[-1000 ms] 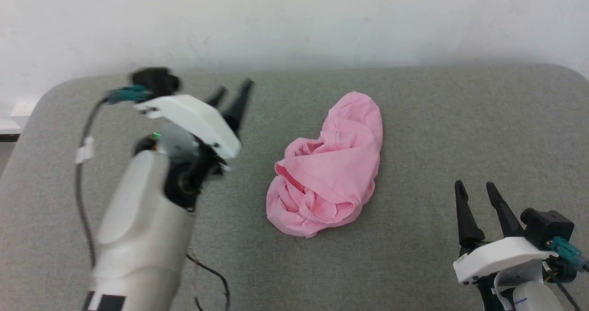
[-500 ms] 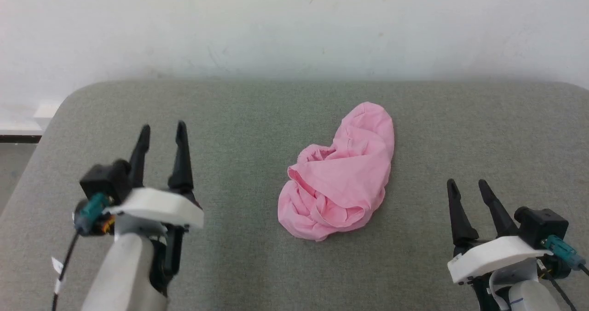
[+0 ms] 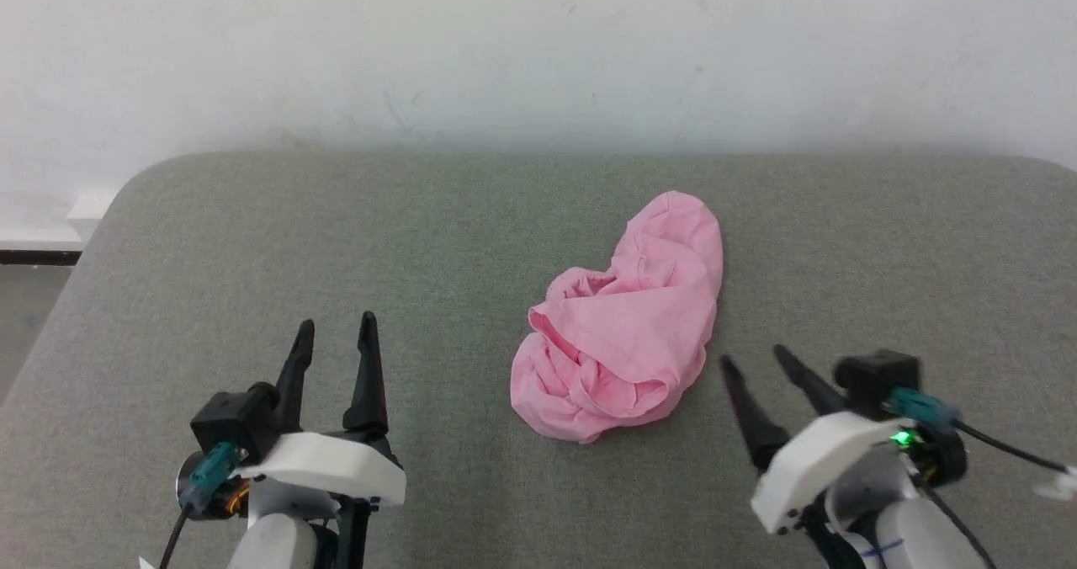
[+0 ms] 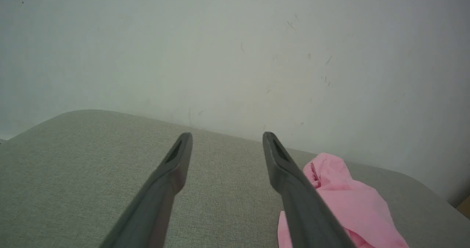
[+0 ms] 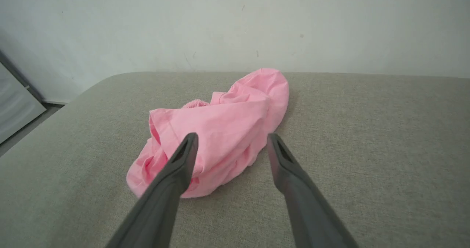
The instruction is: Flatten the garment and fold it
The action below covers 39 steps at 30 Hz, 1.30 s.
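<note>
Grey cloth covers the table (image 3: 252, 232). On the left, at the near side, the left gripper (image 3: 336, 323) has its two dark fingers spread apart with nothing between them. It points at the far wall (image 3: 538, 47). The garment (image 3: 627, 325) lies well off to its right, in the middle of the table. It is a crumpled pink heap, and it is long one way, from near left to far right. On the right, the right gripper (image 3: 751, 355) is spread apart and empty too. Its tips lean left, just beside the near right edge of the heap. I think the right arm is closer, so it could reach first.
</note>
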### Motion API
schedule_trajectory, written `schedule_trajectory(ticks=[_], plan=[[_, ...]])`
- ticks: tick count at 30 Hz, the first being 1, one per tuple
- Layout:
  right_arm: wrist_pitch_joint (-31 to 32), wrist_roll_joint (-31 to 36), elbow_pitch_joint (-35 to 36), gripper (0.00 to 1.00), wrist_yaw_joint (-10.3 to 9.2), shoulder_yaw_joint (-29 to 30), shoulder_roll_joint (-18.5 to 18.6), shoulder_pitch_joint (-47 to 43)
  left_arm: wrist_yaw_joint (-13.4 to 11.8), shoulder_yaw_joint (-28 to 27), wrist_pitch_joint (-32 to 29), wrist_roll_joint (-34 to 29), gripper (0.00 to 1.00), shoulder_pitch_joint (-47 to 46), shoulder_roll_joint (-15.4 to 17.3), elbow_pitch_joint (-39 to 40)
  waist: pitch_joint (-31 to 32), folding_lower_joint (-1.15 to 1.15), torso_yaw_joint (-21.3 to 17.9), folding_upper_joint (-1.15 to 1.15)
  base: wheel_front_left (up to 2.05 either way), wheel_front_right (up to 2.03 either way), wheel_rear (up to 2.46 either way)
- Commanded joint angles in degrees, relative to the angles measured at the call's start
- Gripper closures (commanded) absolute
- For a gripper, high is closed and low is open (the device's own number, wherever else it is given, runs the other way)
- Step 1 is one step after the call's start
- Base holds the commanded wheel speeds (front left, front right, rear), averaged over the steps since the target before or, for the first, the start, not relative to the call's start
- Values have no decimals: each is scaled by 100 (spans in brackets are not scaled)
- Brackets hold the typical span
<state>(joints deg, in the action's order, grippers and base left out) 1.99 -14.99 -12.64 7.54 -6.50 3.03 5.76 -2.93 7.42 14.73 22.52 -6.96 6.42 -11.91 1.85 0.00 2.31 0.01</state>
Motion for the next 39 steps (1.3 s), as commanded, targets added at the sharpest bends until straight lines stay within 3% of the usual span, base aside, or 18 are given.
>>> schedule_trajectory(ticks=[1, 8, 12, 16, 17, 18, 19, 24, 28, 34, 39], plan=[[294, 79, 74, 0, -5, -158, -15, 147, 60, -14, 26, -108, 0, 28, -11, -60, -3, 0, 14, -1, 0, 0, 0], [2000, 498, -226, 0, -5, -942, 18, 873, 189, 95, 26, -302, 0, -138, -11, -254, -127, 0, 82, -1, 0, 0, 0], [2480, 696, -737, 0, -5, -1198, 26, 1249, 202, 69, 27, -336, 0, -188, -80, -240, -209, 0, 178, -1, 0, 0, 0], [2555, 799, -1278, 0, -5, -1261, 30, 1518, 224, 52, 27, -363, 0, -221, -151, -242, -285, 0, 260, -1, 0, 0, 0], [2529, 801, -1384, 46, -5, -1270, 26, 1575, 229, 39, 27, -369, 0, -225, -164, -238, -297, 0, 270, -1, 0, 0, 0], [2473, 782, -1466, 69, -5, -1285, 22, 1629, 236, 25, 27, -375, 0, -230, -177, -234, -311, 0, 279, -1, 0, 0, 0], [2365, 751, -1515, 100, -5, -1304, 18, 1686, 243, 11, 27, -383, 0, -236, -188, -231, -321, 0, 284, -1, 0, 0, 0], [2034, 475, -1653, 100, -5, -1308, 7, 1839, 252, -81, 27, -404, 0, -219, -225, -216, -313, 0, 229, -1, 0, 0, 0], [1702, 27, -1508, 100, -5, -970, 2, 1922, 262, -153, 27, -457, 0, -187, -251, -206, -269, 0, 122, -1, 0, 0, 0], [1166, -283, -807, 100, -5, 766, 111, 1536, 311, -201, 27, -521, 0, -174, -287, -195, -238, 0, 27, -1, 0, 0, 0], [1383, -79, -403, 100, -5, 2423, 83, 604, 352, -237, 27, -559, 0, -174, -307, -158, -273, 0, 2, -1, 0, 0, 0]])
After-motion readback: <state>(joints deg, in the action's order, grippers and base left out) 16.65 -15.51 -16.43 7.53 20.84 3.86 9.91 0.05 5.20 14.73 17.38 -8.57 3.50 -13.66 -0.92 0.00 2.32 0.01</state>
